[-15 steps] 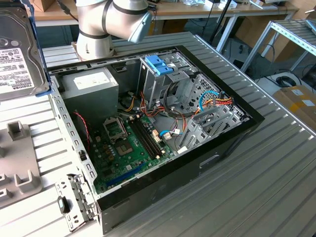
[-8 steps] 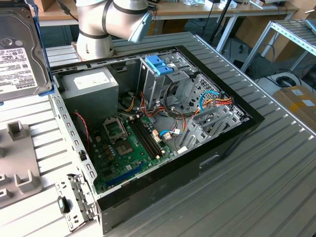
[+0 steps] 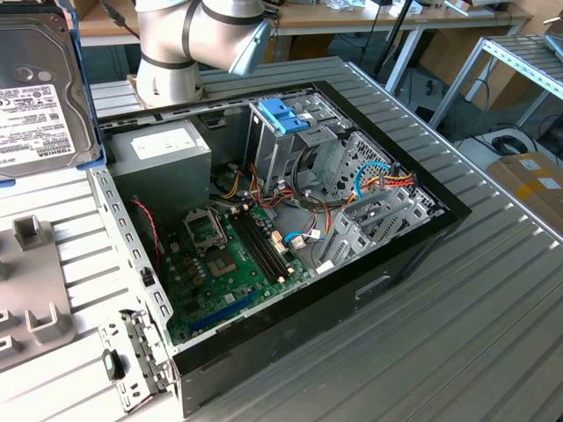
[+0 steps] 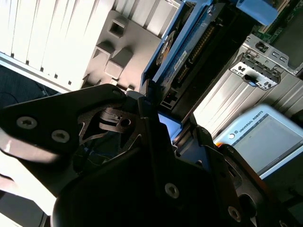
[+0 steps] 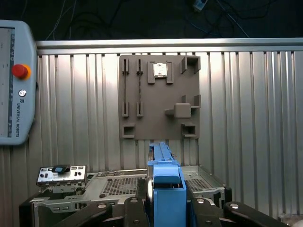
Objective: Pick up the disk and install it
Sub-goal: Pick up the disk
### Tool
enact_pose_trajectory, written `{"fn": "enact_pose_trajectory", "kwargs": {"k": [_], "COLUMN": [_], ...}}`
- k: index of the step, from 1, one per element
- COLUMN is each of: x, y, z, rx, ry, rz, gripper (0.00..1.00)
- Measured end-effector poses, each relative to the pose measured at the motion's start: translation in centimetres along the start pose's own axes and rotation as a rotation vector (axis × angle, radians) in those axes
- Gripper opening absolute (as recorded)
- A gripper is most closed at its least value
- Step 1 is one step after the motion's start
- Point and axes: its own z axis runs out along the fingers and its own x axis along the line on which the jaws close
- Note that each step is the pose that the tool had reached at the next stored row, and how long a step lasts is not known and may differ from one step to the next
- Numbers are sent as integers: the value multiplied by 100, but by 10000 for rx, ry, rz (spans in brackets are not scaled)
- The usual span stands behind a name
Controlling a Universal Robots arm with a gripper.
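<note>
1. A ribbed metal counter (image 3: 493, 299) carries an open computer case (image 3: 396, 264).
2. The blue-framed disk (image 3: 44, 88) is at the exterior view's left, outside the case.
3. In the first wrist view the fingers (image 5: 140, 208) clench its blue edge.
4. Its white label (image 3: 31, 132) bears small print.

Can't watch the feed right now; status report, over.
Pincer shut on the disk. Disk held up, outside the open computer case. Loose cables beside drive cage.
</note>
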Motion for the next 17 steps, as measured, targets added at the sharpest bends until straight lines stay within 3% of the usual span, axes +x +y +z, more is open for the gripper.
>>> {"fn": "enact_pose_trajectory", "kwargs": {"k": [17], "x": [-2], "y": [-143], "z": [-1], "rx": [0], "ry": [0], "rz": [0], "gripper": [37]}}
